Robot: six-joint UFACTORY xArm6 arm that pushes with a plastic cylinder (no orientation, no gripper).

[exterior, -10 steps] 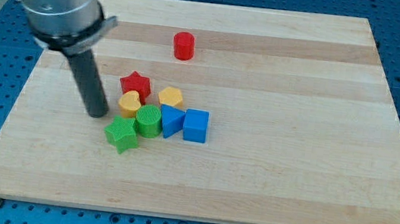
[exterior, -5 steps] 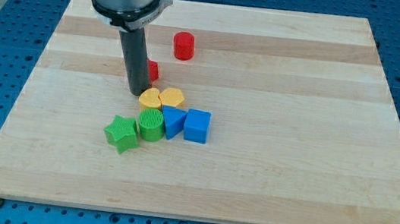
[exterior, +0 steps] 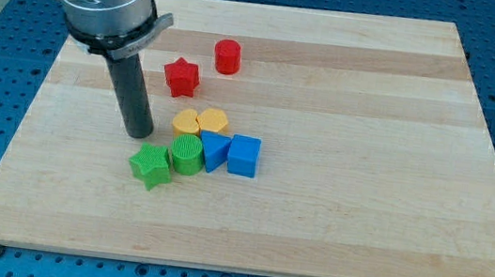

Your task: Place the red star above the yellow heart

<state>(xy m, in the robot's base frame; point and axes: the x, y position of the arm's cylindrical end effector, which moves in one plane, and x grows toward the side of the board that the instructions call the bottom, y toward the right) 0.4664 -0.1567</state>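
The red star (exterior: 181,76) lies on the wooden board, up and a little left of the yellow heart (exterior: 187,120), with a gap between them. My tip (exterior: 139,132) rests on the board to the left of the yellow heart and just above the green star (exterior: 149,165), touching no block. The rod rises toward the view's top left.
A yellow hexagon (exterior: 215,120) sits right of the heart. Below them are a green cylinder (exterior: 186,153), a blue triangular block (exterior: 213,149) and a blue cube (exterior: 243,155). A red cylinder (exterior: 227,57) stands at the view's top, right of the red star.
The red star moved up and away from the yellow heart. The heart shifted right against the hexagon. My tip swung right in front of the star, then back left and down beside the heart.
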